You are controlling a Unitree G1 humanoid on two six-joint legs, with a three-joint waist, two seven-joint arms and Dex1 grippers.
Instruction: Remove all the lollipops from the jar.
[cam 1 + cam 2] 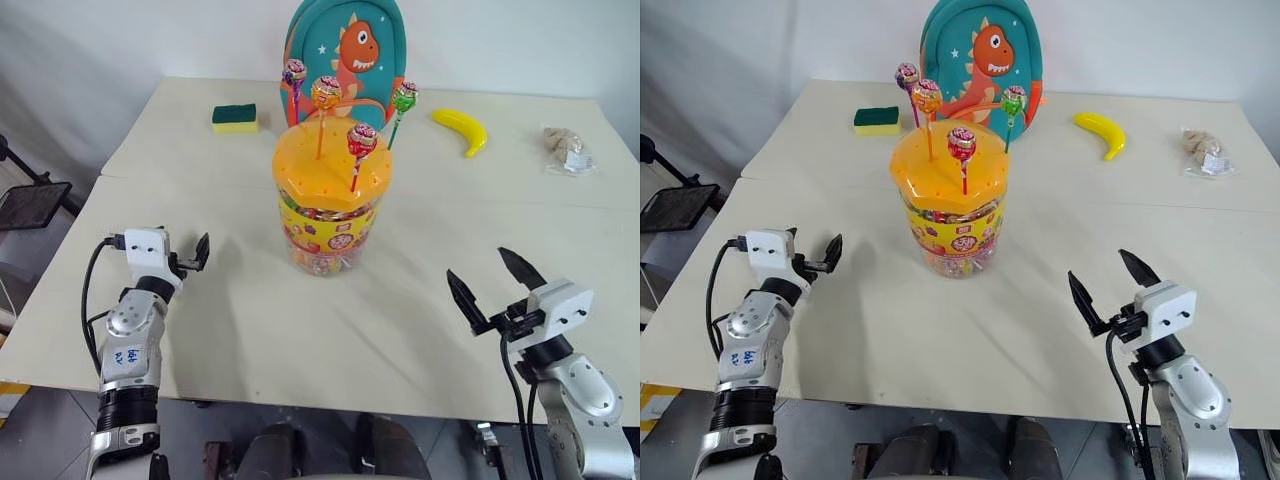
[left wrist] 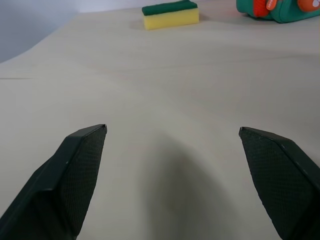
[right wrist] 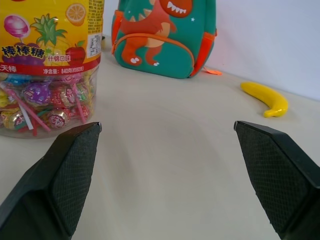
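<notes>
The jar (image 1: 328, 225) stands upright in the middle of the table, a clear tub of wrapped candies with a yellow-red label and a domed orange lid (image 1: 325, 170). Several lollipops stand with their sticks in the lid's holes: purple (image 1: 294, 72), orange (image 1: 326, 92), green (image 1: 404, 97) and red-pink (image 1: 362, 140). My left gripper (image 1: 186, 253) hovers open over the table to the left of the jar, nothing between its fingers. My right gripper (image 1: 477, 262) is open and empty at the front right, pointing toward the jar (image 3: 47, 75).
A teal dinosaur backpack (image 1: 345, 45) stands right behind the jar. A green-yellow sponge (image 1: 234, 118) lies at the back left, a banana (image 1: 461, 130) at the back right, and a small clear bag (image 1: 568, 150) farther right. The table's front edge (image 1: 300, 405) runs near both arms.
</notes>
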